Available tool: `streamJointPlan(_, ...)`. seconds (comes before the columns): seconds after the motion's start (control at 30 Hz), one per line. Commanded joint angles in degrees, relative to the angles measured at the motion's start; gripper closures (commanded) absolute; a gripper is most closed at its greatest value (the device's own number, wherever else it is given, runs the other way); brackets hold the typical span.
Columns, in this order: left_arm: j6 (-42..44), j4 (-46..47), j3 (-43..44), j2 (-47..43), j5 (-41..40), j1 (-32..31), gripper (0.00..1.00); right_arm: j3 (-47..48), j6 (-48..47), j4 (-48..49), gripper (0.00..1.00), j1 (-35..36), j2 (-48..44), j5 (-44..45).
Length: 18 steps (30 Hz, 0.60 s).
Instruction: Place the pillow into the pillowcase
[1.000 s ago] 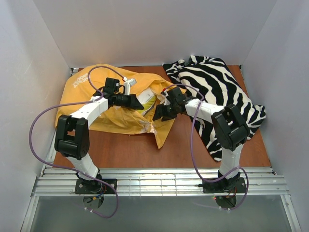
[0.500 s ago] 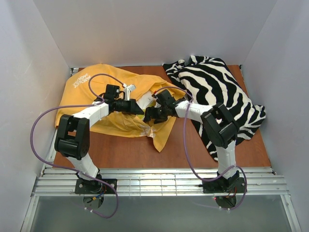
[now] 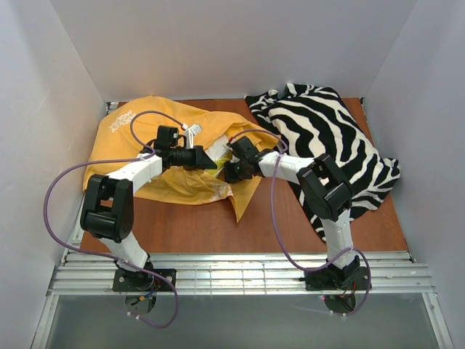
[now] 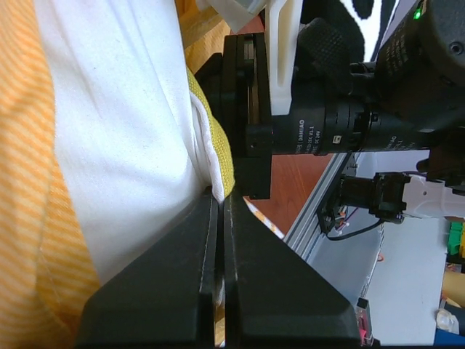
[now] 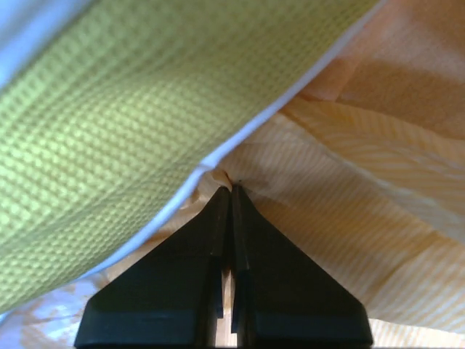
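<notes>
The orange-yellow pillowcase (image 3: 138, 127) lies crumpled at the left-middle of the table, with the pillow (image 3: 221, 149) mostly inside it; only a white and yellow-green strip shows at its opening. In the left wrist view, my left gripper (image 4: 220, 195) is shut on the pillow's (image 4: 123, 109) yellow-green banded edge, and pillowcase cloth (image 4: 22, 160) lies beside it. My right gripper (image 5: 231, 187) is shut on a fold of pillowcase fabric (image 5: 334, 218), just under the pillow's green band (image 5: 109, 109). From above, the left gripper (image 3: 212, 160) and right gripper (image 3: 229, 171) sit almost tip to tip at the opening.
A black-and-white zebra-striped cloth (image 3: 327, 138) is heaped at the right, under and behind the right arm. White walls enclose the table on three sides. Bare wood (image 3: 218, 233) lies in front of the pillowcase, and metal rails (image 3: 240, 273) run along the near edge.
The right gripper has moved left to the pillowcase opening and shut on its fabric. The left gripper has stayed shut and shifted slightly. The pillowcase flap has not yet been drawn further over the pillow.
</notes>
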Motion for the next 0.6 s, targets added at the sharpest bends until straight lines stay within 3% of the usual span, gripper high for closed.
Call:
streamJointPlan(0.0, 0.19, -0.32, -0.15, -4.27, 2.23, -0.59, 1.00, -1.53, -6.37, -9.22, 0.99, -1.10, -0.73, 5.30)
streamJointPlan(0.23, 7.04, -5.07, -4.01, -4.27, -10.93, -0.06, 1.00, -11.38, -14.02, -9.57, 0.99, -4.71, -19.97, 1.70)
streamJointPlan(0.4, 10.38, -7.79, -2.53, 0.03, -14.56, -0.24, 1.00, -16.39, -17.71, -6.24, 0.99, -4.71, -29.29, -6.99)
streamJointPlan(0.57, 11.97, -9.64, 0.29, 5.38, -14.65, -3.75, 1.00, -18.07, -20.17, -2.02, 0.99, -4.19, -32.30, -17.81)
